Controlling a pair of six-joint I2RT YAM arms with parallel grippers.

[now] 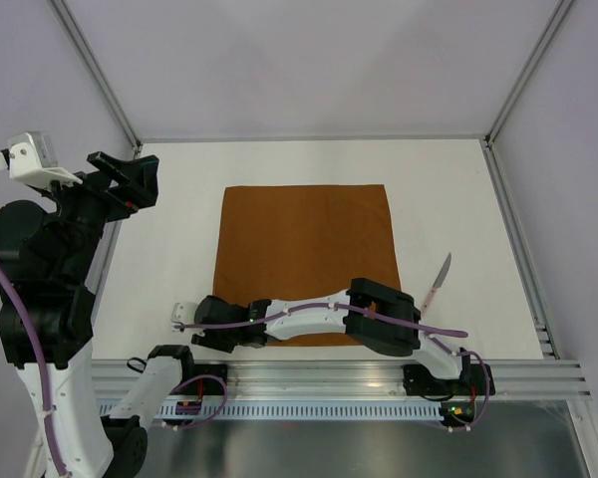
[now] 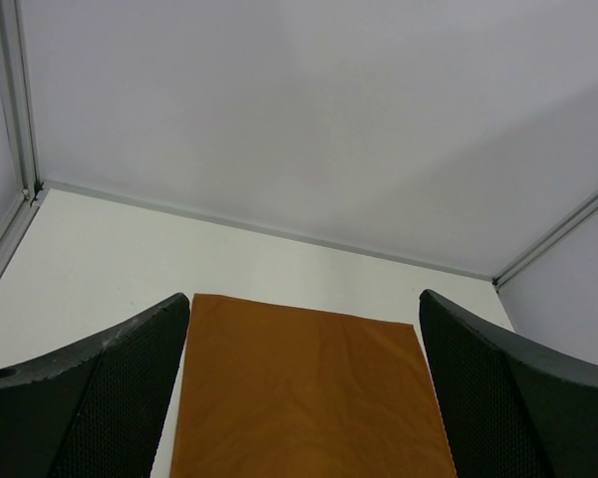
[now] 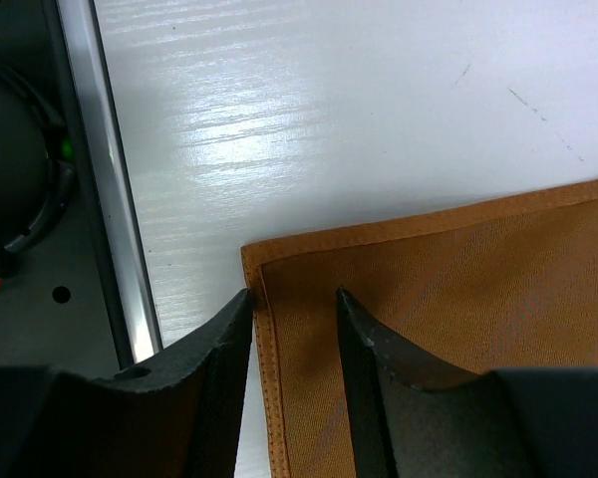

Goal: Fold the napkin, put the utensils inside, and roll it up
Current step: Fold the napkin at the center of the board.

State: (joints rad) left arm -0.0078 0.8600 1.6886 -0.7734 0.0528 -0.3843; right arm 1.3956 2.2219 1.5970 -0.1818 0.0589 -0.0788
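The rust-brown napkin (image 1: 304, 259) lies flat and unfolded on the white table. The knife (image 1: 438, 282), with a silver blade and a pale pink handle, lies on the table just right of the napkin's near right corner. My right arm reaches leftward along the napkin's near edge, with the right gripper (image 1: 194, 324) at the near left corner. In the right wrist view the gripper (image 3: 293, 299) is open and straddles the stitched hem of the napkin (image 3: 458, 279), one finger (image 3: 214, 368) over the table and the other over the cloth. My left gripper (image 1: 140, 174) hangs high at the far left, wide open (image 2: 304, 299), pointing roughly level across the table.
A slotted aluminium rail (image 1: 329, 373) runs along the near table edge, seen close beside the right gripper as a metal strip (image 3: 120, 249). Another rail (image 1: 518, 249) borders the right side. Grey walls and frame posts enclose the back and sides.
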